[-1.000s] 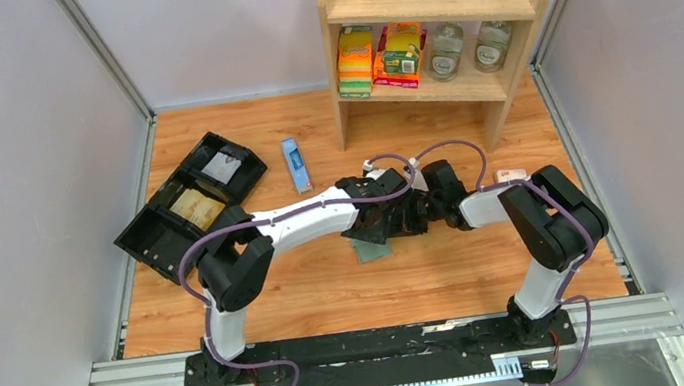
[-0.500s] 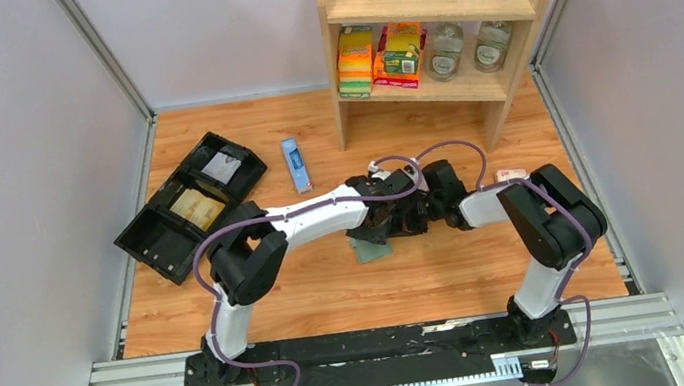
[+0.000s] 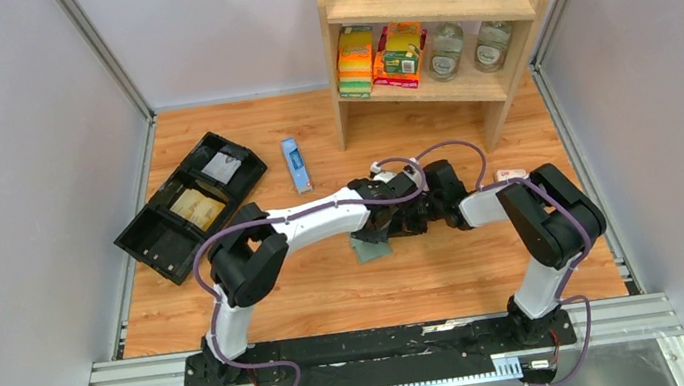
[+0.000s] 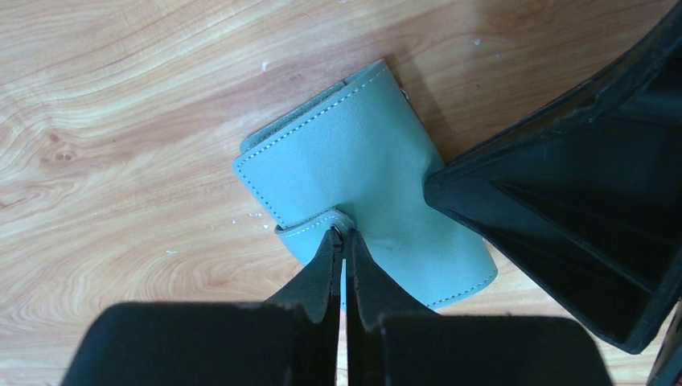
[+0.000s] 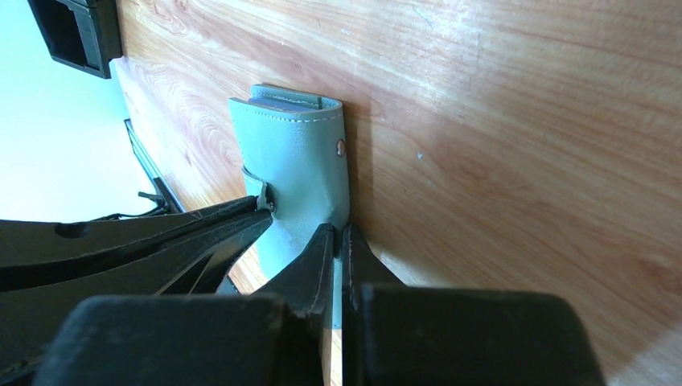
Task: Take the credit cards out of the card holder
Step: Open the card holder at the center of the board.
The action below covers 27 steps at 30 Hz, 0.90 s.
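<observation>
Near the middle of the desk (image 3: pixel 332 295), the grey-green wallet (image 4: pixel 362 177) lies folded shut on the wood, with both arms reaching in over it. The left end effector (image 4: pixel 343 241) is closed, its two fingertips pinched together on the wallet's narrow strap (image 4: pixel 315 227), at the 6 o'clock side of the wallet in the left wrist view. The right end effector (image 5: pixel 338 237) is also closed; its tips clamp the wallet's edge at the 3 o'clock side in that same view, touching the leather. From the right wrist camera the wallet appears to stand off the wood on one side, its stitched edge uppermost and a small metal snap stud (image 5: pixel 341 147) showing on its outer face. The cards inside cannot be seen from any view.

From above, the wallet peeks out at 7 o'clock of the two joined end effectors. A black compartmented tray (image 3: pixel 158 241) sits well apart at 10 o'clock of the wallet, a long blue box (image 3: pixel 295 164) lies at 11 o'clock, and a wooden shelf (image 3: pixel 495 91) of packets, jars and cups stands at 1 o'clock.
</observation>
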Tool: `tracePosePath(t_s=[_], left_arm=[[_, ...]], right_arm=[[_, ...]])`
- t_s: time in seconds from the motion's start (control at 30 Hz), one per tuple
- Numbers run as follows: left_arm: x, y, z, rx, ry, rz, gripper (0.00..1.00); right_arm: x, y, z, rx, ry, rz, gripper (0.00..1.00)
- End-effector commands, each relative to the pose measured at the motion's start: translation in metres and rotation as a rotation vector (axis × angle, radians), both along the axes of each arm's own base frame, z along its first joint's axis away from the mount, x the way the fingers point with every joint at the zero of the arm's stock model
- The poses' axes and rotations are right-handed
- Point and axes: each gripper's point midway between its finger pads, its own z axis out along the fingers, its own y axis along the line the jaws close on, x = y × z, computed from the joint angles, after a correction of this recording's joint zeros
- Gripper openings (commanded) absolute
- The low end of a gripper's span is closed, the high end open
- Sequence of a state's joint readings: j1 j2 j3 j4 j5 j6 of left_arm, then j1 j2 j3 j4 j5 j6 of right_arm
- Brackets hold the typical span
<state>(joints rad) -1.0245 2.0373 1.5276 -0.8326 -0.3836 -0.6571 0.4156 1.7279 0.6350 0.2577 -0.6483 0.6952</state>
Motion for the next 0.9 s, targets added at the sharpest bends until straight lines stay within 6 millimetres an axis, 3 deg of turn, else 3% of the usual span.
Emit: tracePosePath(t_s=[0.0,0.17,0.2,0.23,0.27,0.3,0.33,0.5,0.53,0.6,0.7,0.73,0.87], left_arm=[[0.005,0.011,0.005,0.004,-0.053,0.030,0.00],[0.007,0.021,0.014,-0.047,-0.089,0.076,0.00],[0.010,0.019,0.023,-0.096,-0.110,0.096,0.00],[0.007,0.025,0.019,-0.097,-0.106,0.107,0.00],[0.013,0.023,0.028,-0.155,-0.129,0.136,0.00],[0.008,0.032,0.021,-0.151,-0.113,0.145,0.00],[0.012,0.030,0.031,-0.210,-0.134,0.169,0.00],[0.008,0.047,0.030,-0.340,-0.140,0.236,0.00],[0.008,0.046,0.035,-0.371,-0.148,0.243,0.00],[0.000,0.053,0.025,-0.384,-0.130,0.255,0.00],[-0.006,0.049,0.024,-0.450,-0.118,0.269,0.00],[-0.011,0.054,0.016,-0.445,-0.106,0.276,0.00],[-0.015,0.054,0.021,-0.522,-0.127,0.286,0.00]], right_arm=[[-0.009,-0.004,-0.020,-0.055,0.031,-0.002,0.00],[-0.010,-0.004,-0.021,-0.057,0.033,0.000,0.00],[-0.010,-0.005,-0.021,-0.057,0.033,-0.001,0.00],[-0.010,-0.005,-0.021,-0.058,0.034,-0.001,0.00],[-0.010,-0.005,-0.021,-0.059,0.034,-0.002,0.00],[-0.010,-0.005,-0.021,-0.059,0.034,-0.002,0.00],[-0.010,-0.005,-0.021,-0.060,0.034,-0.003,0.00],[-0.009,-0.004,-0.019,-0.058,0.029,0.001,0.01],[-0.009,-0.004,-0.018,-0.060,0.026,0.003,0.04],[-0.008,-0.004,-0.014,-0.069,0.018,0.005,0.14],[-0.007,-0.006,-0.006,-0.109,-0.008,0.004,0.38],[-0.008,-0.005,-0.001,-0.119,-0.019,0.011,0.44],[-0.005,-0.010,0.021,-0.197,-0.095,0.005,0.65]])
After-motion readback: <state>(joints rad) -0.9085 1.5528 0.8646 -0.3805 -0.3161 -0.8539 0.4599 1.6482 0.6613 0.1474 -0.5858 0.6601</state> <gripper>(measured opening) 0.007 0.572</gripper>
